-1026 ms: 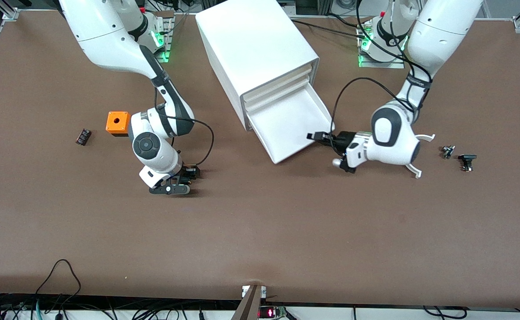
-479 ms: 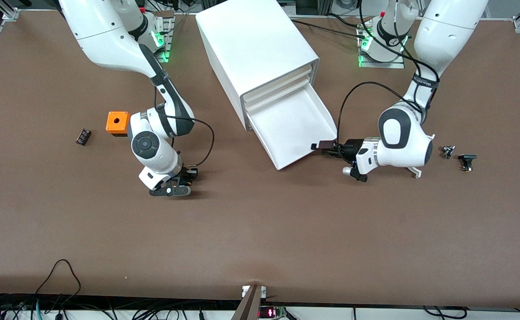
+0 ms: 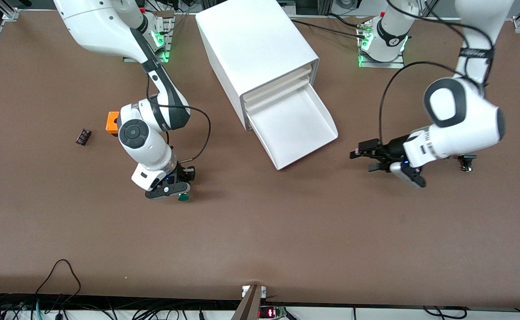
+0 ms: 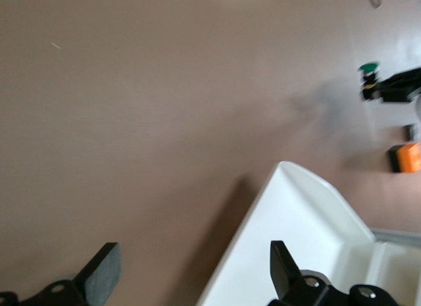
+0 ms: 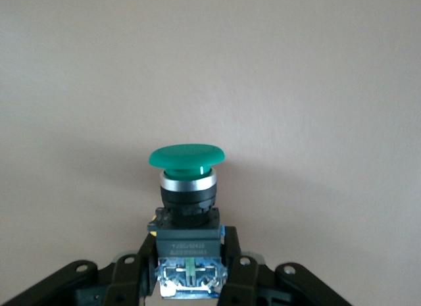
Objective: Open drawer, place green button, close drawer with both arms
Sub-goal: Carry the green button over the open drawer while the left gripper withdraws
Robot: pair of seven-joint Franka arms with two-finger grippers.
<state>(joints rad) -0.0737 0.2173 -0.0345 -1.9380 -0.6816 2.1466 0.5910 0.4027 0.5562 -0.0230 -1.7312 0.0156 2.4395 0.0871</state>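
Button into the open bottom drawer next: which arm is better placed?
Right. The right gripper is shut on the button, well above the table. The left gripper is open and empty, beside the drawer, which stands pulled out.

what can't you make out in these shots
- Orange cube: front view, partly hidden by the right arm.
- Small black part beside the left arm: front view, too small to identify.
- Button rear: right wrist view, cut off by the edge and the right gripper.
- Upper drawers' insides: shut in the cabinet.
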